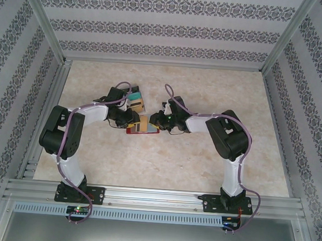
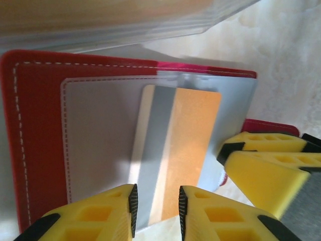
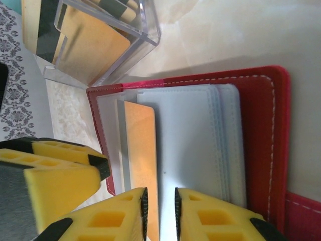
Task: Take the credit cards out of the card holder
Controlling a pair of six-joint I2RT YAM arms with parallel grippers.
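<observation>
Top external view: left arm (image 1: 65, 130) and right arm (image 1: 229, 137) fold inward, elbows out, wrists meeting over mid-desk (image 1: 201, 174). Left pincer (image 2: 157, 203) points down, jaws narrowly parted above an orange card (image 2: 188, 135) poking from the card holder (image 2: 40, 130), which lies open and flat beneath. Right pincer (image 3: 160, 203), likewise slightly spread, stands over the same card, just beside. A clear box (image 3: 105, 50) of cards borders the holder's far side; bare desk lies toward the bases.

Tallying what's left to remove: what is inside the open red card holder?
An orange card with a grey stripe lies in a clear sleeve of the card holder. The stacked grey-blue pockets beside it cover whatever they hold.
</observation>
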